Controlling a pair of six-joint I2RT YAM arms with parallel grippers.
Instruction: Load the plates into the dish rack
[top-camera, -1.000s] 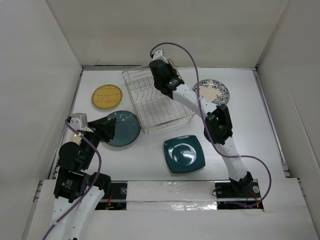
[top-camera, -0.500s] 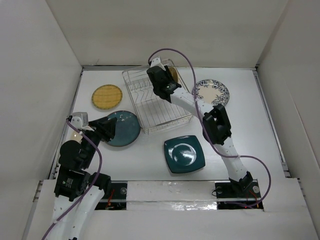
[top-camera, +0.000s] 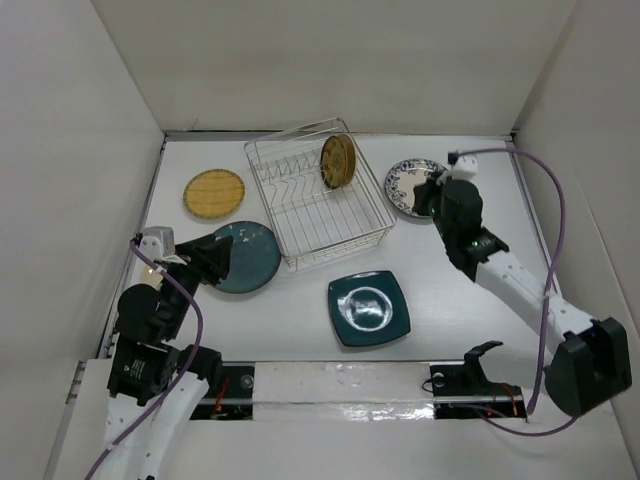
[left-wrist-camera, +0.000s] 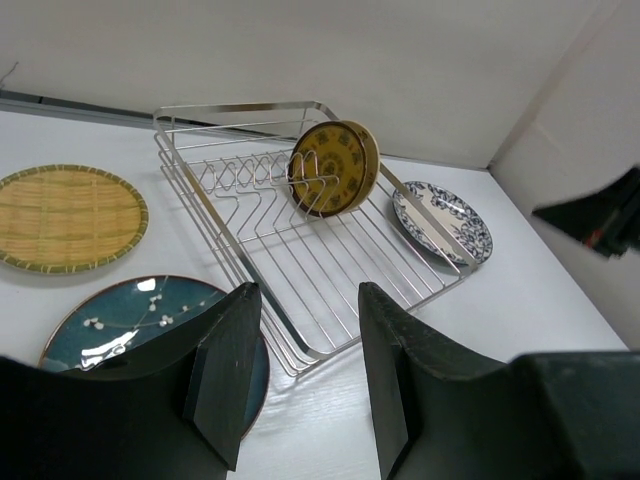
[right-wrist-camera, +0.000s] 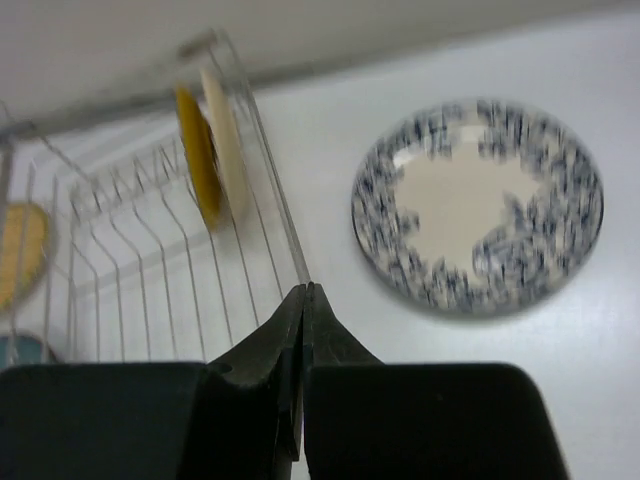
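Wire of the dish rack (left-wrist-camera: 300, 250) is seen before the parted, empty left gripper (left-wrist-camera: 307, 300). The right gripper (right-wrist-camera: 303, 292) is pinched together, empty.

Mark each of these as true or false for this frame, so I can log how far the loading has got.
1. A yellow-brown plate stands on edge in the dish rack. True.
2. The square dark teal plate is slotted in the rack. False: it lies flat on the table, nearer the arm bases than the rack.
3. The right fingers are shut and hold nothing. True.
4. The left fingers are shut on the round dark teal plate. False: they stand apart, and that plate lies flat on the table.
5. The woven-look plate lies flat on the table, outside the rack. True.
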